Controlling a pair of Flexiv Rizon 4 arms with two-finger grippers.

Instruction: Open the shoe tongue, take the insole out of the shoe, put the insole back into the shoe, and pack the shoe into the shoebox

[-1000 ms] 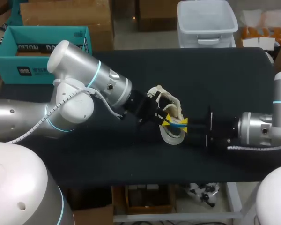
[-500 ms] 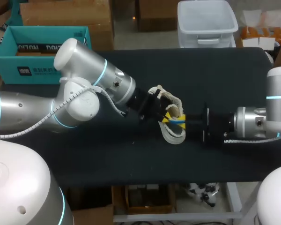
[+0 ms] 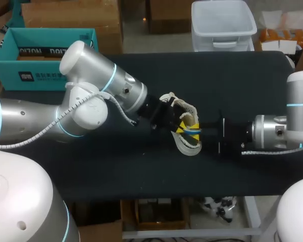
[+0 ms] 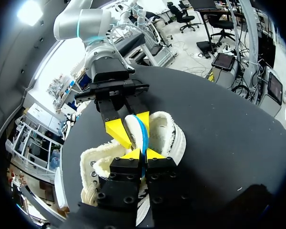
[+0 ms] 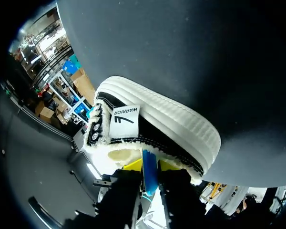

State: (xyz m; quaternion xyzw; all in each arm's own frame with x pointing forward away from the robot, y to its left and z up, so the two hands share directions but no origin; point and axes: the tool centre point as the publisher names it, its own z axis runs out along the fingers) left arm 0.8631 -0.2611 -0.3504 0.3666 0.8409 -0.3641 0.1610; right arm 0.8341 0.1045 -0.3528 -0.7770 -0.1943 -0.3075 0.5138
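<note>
The left gripper (image 4: 143, 153) is closed on the insole (image 4: 142, 133), which stands on edge at the mouth of the shoe (image 4: 168, 137), mid-table. The insole's long axis runs straight ahead into the right gripper (image 4: 131, 126), which also pinches it. Both arms are equally near. The shoebox (image 3: 10, 65) sits well apart, past the left arm.

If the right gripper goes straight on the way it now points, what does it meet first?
Probably the left gripper, which is tip to tip with it on the blue insole in the shoe; depth is unclear.
</note>
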